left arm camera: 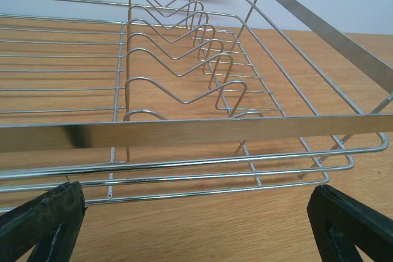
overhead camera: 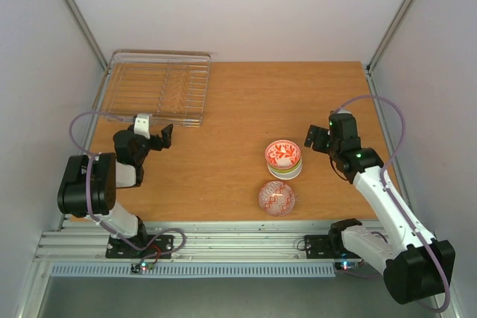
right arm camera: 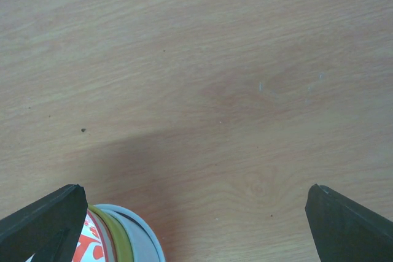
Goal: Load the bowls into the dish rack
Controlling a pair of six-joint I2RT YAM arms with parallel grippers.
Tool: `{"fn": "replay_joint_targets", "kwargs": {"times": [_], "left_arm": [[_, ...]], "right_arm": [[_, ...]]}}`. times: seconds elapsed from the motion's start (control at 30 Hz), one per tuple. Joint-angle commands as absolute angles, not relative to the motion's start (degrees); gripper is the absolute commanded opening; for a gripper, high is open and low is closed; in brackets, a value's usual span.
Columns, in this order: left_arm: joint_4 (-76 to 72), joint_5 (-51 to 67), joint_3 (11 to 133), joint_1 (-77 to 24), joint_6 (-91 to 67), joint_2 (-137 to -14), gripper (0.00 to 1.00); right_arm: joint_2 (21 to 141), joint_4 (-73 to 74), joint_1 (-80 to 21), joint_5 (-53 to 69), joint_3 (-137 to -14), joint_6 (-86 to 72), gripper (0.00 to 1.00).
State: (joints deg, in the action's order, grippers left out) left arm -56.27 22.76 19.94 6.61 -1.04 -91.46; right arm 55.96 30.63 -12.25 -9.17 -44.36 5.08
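Observation:
A stack of bowls [overhead camera: 283, 159] stands right of the table's middle, with a white red-patterned bowl on top and lime green and white rims below; no orange bowl shows. A separate red-patterned bowl [overhead camera: 276, 197] sits just in front of the stack. The wire dish rack [overhead camera: 156, 87] stands at the far left and holds no bowls. My left gripper [overhead camera: 154, 129] is open and empty just in front of the rack, whose near rim [left arm camera: 184, 132] fills the left wrist view. My right gripper [overhead camera: 310, 139] is open and empty just right of the stack, whose edge [right arm camera: 123, 240] shows by my left fingertip [right arm camera: 46, 222].
The wooden table [overhead camera: 238, 109] lies between the rack and the bowls. White walls and metal frame posts [overhead camera: 74, 13] enclose the table on three sides. The rack has a row of bent plate dividers [left arm camera: 184, 59] down its middle.

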Motion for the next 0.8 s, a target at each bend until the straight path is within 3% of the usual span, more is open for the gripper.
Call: {"fn": "replay_joint_targets", "kwargs": {"times": [0.0,0.27,0.5,0.67,0.77], "left_arm": [[-58.10,23.03,20.83,6.33,-0.09,-90.37,0.99],[-58.08,23.01,20.83,6.33,-0.09,-90.44,0.99],[-58.09,22.96,20.83,6.33,-0.09,-90.43,0.99],[-58.13,22.99,20.83,6.33,-0.09,-90.43,0.99],[-58.10,22.99,20.82,6.33,-0.09,-90.44,1.00]], "right_arm": [[57.49,34.27,-12.66,-7.99,-48.00,3.67,0.99],[60.06,29.12,-13.12,1.35,-49.93,5.33,0.99],[77.23,31.52,-23.96,-2.75,-68.78,10.99,0.99],[88.98,32.01,-27.83,-0.65,-81.83,12.39,0.92],[95.71,30.68,-29.39,3.83,-87.50,12.73,0.75]]}}
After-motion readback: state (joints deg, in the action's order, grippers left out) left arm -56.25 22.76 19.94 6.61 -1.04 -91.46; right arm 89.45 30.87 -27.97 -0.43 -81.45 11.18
